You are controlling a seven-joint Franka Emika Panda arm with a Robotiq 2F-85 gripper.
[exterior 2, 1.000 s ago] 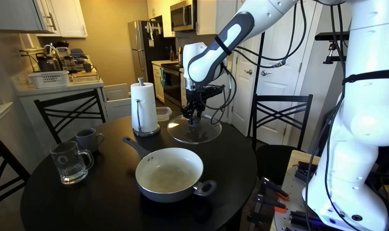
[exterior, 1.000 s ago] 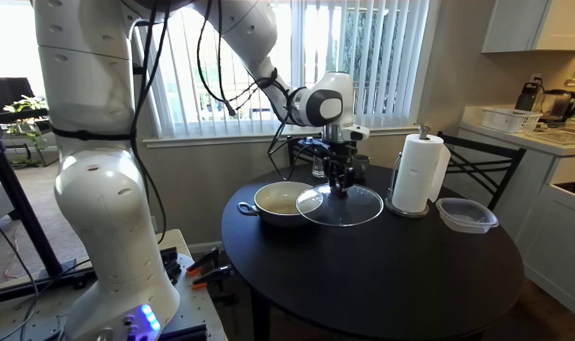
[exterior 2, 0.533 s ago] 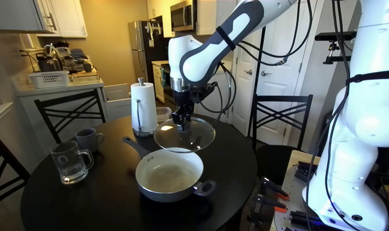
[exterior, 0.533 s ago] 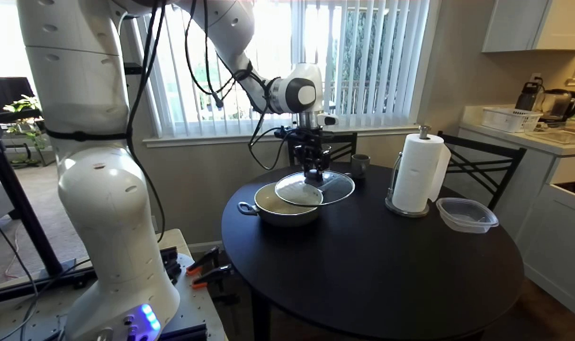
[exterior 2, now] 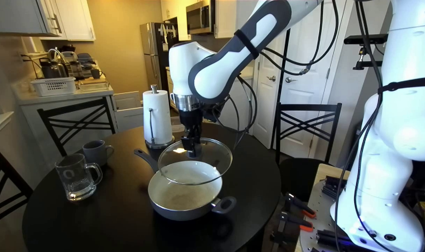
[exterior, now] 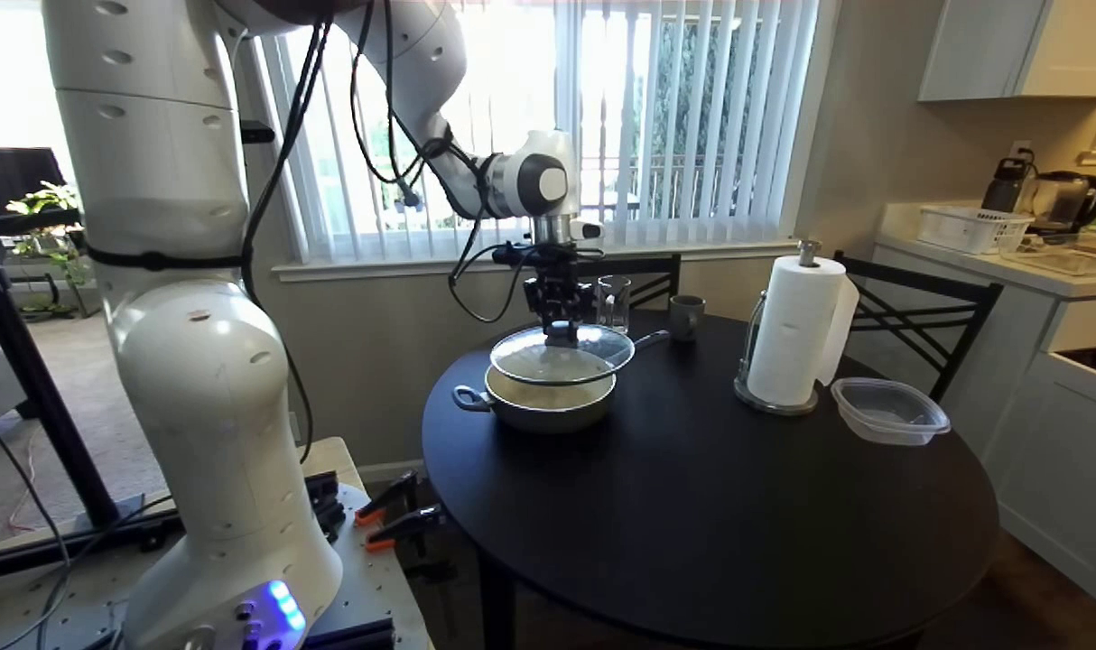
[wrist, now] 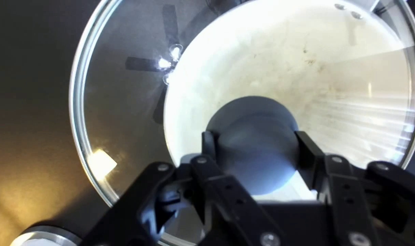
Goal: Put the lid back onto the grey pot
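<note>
My gripper (exterior: pixel 561 327) is shut on the dark knob (wrist: pixel 257 150) of the lid, with one finger on each side of it. The round glass lid (exterior: pixel 557 366) hangs slightly tilted above the grey pot (exterior: pixel 548 417), apart from its rim. In an exterior view the lid (exterior 2: pixel 212 161) overlaps the far part of the pot (exterior 2: pixel 184 211), and the pot's near part shows uncovered. In the wrist view (wrist: pixel 257 145) the pot's cream inside (wrist: pixel 255 61) shows through the lid's glass, off to the upper right of the lid's middle.
The pot's long handle (exterior 2: pixel 147 159) points toward the grey mug. A glass mug (exterior 2: pixel 77 178) and a grey mug (exterior 2: pixel 95 152) stand beside the pot. A clear plastic container (exterior: pixel 889 411) sits past the towel roll on the dark round table (exterior: pixel 738 524).
My gripper has carried the lid from beside the pot to over it, toward the window side. The lid rose a little at first. The pot has not moved.
</note>
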